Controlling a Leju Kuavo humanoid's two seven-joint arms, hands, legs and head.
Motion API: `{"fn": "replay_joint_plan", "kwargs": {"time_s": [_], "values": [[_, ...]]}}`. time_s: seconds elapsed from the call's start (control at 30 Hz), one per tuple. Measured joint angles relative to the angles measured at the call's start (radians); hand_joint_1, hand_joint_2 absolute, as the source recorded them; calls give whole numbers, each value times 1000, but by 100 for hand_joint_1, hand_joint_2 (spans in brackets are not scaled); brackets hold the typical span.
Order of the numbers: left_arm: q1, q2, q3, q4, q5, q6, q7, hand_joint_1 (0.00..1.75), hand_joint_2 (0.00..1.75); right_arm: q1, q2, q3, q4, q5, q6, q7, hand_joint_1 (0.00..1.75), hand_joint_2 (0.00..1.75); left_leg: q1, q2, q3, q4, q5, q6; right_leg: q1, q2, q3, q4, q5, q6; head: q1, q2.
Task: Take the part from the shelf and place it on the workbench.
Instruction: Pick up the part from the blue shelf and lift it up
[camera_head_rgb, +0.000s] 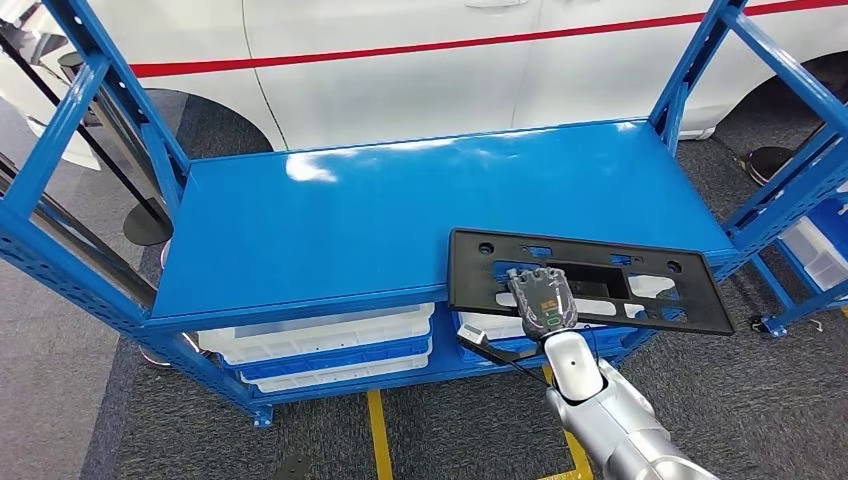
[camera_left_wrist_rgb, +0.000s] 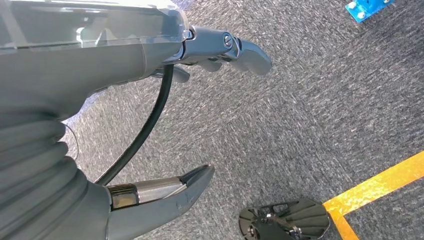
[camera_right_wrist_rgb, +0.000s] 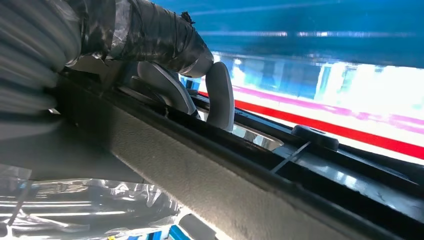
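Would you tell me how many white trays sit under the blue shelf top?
3 at least: two stacked white trays at left, one behind the black part; others may be hidden.

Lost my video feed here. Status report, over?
Right hand grips flat black plastic frame part at its near edge, over front right of blue metal shelf. Left hand open, hanging above grey carpet. Nothing in the way.

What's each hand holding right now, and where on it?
Right hand grips the black frame part by its near long edge, fingers hooked through a cutout left of the middle. Left hand holds nothing; it hangs open above the floor.
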Motion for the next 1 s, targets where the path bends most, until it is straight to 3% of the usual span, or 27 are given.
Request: {"fn": "replay_joint_plan", "kwargs": {"time_s": [0.23,0.4,0.73,1.0], "values": [[0,-4,7,0,-10,-1,1,0,175,-54,-17,123,-38,0,0,122,175,175,0,0,-1,0,0,0,0,0,-1,0,0,0,0,0],[-2,-9,16,0,-15,-4,2,0,175,-142,-33,275,-66,0,0,193,175,175,0,0,0,0,0,0,0,0,-1,1,0,0,0,0],[-5,-16,30,0,-24,-19,-8,0,175,-236,-39,484,-77,0,1,231,175,175,0,0,-1,0,0,0,0,0,-1,1,0,0,0,0],[-12,-21,37,0,-31,-30,-14,0,175,-263,-40,544,-58,0,2,208,175,175,0,0,-1,0,0,0,0,0,-1,1,0,0,0,0]]}}
